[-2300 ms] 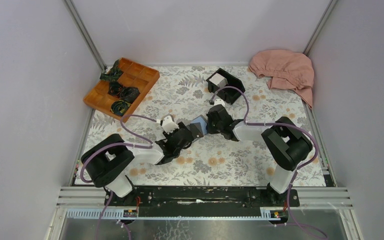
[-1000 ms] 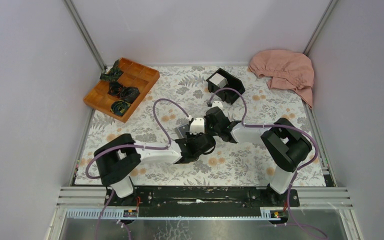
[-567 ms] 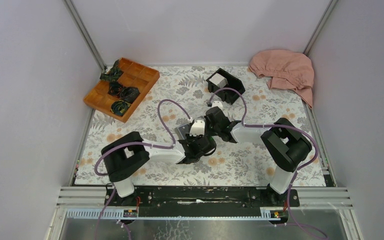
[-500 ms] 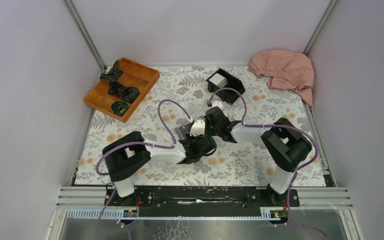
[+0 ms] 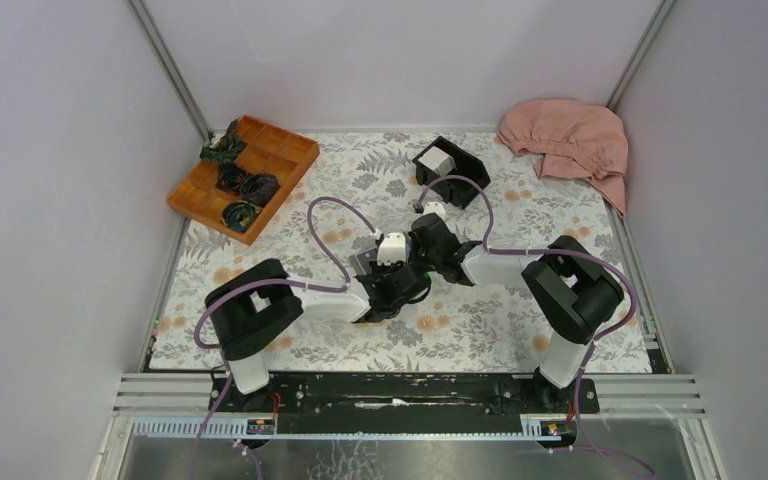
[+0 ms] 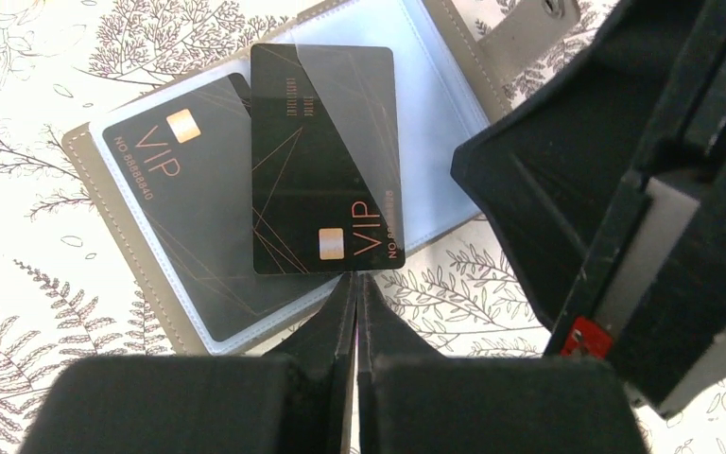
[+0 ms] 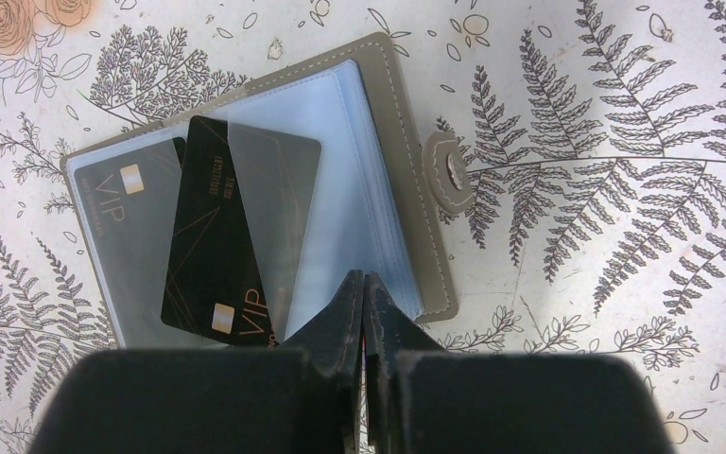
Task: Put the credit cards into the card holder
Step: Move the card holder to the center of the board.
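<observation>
The card holder (image 6: 444,104) is laid open mid-way across the surface (image 7: 577,142), with a black credit card (image 6: 321,170) half tucked under its clear sleeve (image 7: 350,189). The left claw (image 6: 355,303), closed and empty, is set at that card's edge. The right claw (image 7: 366,298), likewise closed, is held over the holder's edge.

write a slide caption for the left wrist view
Open card holder, one black VIP card sleeved, a second card half under a clear sleeve, shut left gripper at its edge
</observation>
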Robot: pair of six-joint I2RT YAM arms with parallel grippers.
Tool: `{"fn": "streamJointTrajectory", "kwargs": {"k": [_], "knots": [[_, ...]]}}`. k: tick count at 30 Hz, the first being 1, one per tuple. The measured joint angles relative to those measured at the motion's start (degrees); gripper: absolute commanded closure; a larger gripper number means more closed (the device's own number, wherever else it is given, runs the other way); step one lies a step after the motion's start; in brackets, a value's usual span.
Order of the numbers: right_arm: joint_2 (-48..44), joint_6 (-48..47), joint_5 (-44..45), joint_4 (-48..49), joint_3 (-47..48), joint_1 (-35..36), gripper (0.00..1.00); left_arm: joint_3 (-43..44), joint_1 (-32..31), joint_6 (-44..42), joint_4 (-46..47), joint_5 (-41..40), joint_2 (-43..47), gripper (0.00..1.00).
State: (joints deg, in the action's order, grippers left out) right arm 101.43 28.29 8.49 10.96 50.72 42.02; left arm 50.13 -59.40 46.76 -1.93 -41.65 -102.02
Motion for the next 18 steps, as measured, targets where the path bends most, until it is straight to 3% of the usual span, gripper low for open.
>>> {"fn": "streamJointTrajectory", "kwargs": {"k": [18], "knots": [[0.0,0.0,0.0,0.0,0.0,0.0,1.00,0.0,2.3,1.9,3.3,0.7,-0.7,1.00]]}}
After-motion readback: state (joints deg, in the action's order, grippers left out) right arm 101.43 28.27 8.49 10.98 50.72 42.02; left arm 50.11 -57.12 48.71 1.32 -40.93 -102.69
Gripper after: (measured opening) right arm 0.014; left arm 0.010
